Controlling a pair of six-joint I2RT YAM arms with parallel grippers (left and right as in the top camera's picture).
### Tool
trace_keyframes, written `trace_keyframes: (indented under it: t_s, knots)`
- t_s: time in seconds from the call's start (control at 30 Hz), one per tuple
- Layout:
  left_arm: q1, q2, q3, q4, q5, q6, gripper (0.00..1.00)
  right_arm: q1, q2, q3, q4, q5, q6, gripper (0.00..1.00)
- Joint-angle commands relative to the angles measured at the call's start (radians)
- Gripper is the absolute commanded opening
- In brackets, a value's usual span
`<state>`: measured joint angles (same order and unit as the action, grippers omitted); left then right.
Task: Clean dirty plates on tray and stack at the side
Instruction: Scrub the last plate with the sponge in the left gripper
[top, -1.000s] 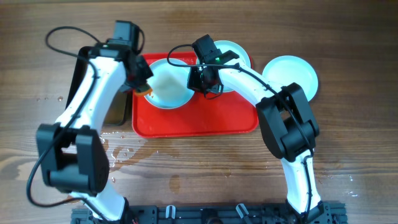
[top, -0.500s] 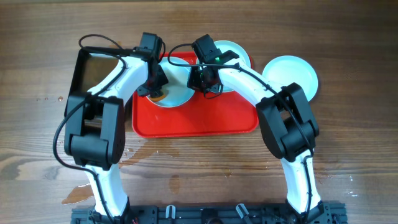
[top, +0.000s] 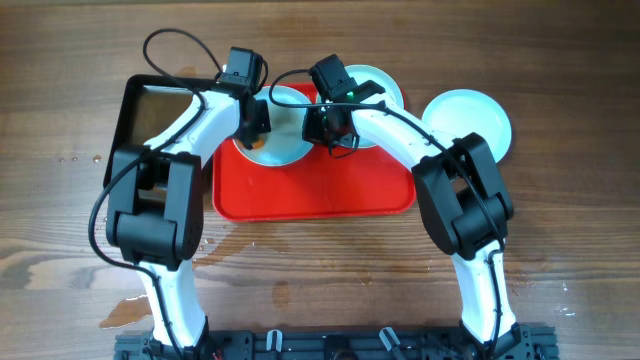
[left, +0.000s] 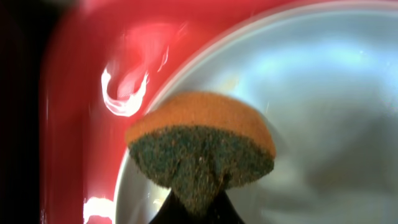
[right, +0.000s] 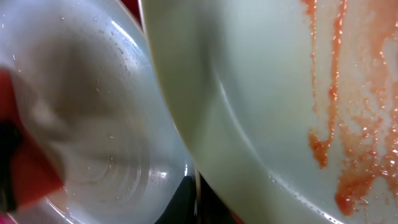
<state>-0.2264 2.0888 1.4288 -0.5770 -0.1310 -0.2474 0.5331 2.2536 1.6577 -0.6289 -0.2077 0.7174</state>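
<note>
Overhead bright and sharp; wrist views blurred, glare on the tray

Surface finishes, dishwashing table
Tray: glossy red plastic with bright glare spots. Plates: smooth, pale, shiny, one streaked with grainy sauce. Sponge: orange foam with a rough dark-green scouring face. Table: matt wood grain, wet near the front-left corner.

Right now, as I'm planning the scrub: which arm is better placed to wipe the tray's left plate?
Left: the left gripper holds the sponge over that plate; the right gripper has no sponge.
</note>
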Motion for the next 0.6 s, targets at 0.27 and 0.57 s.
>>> trace_keyframes:
  t_s: [0.27, 0.57]
  knots:
    - [0.004, 0.029, -0.011, 0.135, -0.192, 0.038, 0.04, -0.004, 0.039, -0.01, -0.011, 0.052, -0.037, 0.04]
    - [-0.024, -0.013, 0.017, -0.011, -0.071, 0.031, 0.04, -0.004, 0.039, -0.01, -0.008, 0.046, -0.038, 0.04]
